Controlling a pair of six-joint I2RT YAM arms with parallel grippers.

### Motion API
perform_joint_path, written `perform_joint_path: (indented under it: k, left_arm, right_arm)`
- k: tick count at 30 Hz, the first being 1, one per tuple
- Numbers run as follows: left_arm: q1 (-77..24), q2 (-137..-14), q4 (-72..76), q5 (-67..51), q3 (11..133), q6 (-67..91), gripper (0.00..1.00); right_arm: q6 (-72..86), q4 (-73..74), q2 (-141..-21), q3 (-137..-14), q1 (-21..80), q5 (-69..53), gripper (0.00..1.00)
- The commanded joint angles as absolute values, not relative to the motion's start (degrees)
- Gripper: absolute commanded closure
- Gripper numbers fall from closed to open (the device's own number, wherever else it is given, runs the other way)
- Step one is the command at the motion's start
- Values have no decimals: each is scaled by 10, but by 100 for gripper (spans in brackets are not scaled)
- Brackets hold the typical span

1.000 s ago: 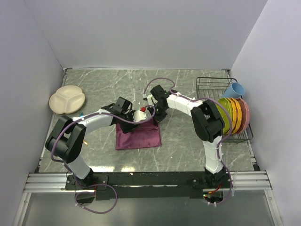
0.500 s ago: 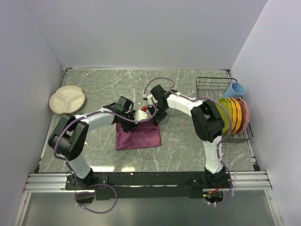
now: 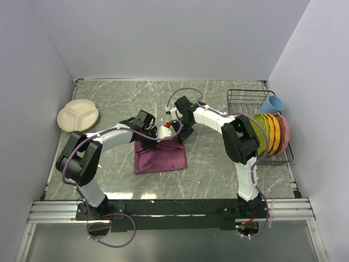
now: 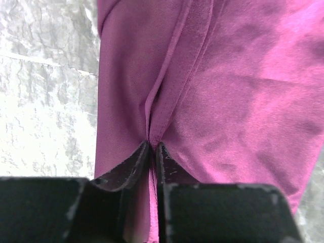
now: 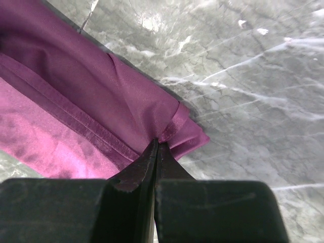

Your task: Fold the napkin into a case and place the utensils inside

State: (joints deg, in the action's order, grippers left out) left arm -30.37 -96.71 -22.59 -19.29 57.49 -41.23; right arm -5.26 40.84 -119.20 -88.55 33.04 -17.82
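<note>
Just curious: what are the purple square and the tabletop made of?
The napkin looks like soft woven cloth with a slight sheen: it wrinkles and has a stitched hem. The table looks like grey marble, white-veined, perhaps only a printed laminate.

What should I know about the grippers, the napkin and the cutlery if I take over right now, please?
Left gripper: shut on the napkin, at its far edge.
Right gripper: shut on its far right corner.
Napkin: on the table, its far edge turned over in a wrinkled flap, a wide rectangle.
Done: both grips taken.
Left: fold it into a narrow case, then put the cutlery in; I cannot place the cutlery clearly.
</note>
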Motion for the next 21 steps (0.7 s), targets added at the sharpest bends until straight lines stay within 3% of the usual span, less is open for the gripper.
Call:
perform_joint_path:
  k: [1, 21]
  left_arm:
    - [-308, -947, -258, -236, 604, -421, 86]
    - [-340, -965, -291, -232, 592, -389, 87]
  right_arm:
    - [-61, 430, -1195, -931, 317, -182, 100]
    - [-47, 461, -1180, -881, 317, -226, 100]
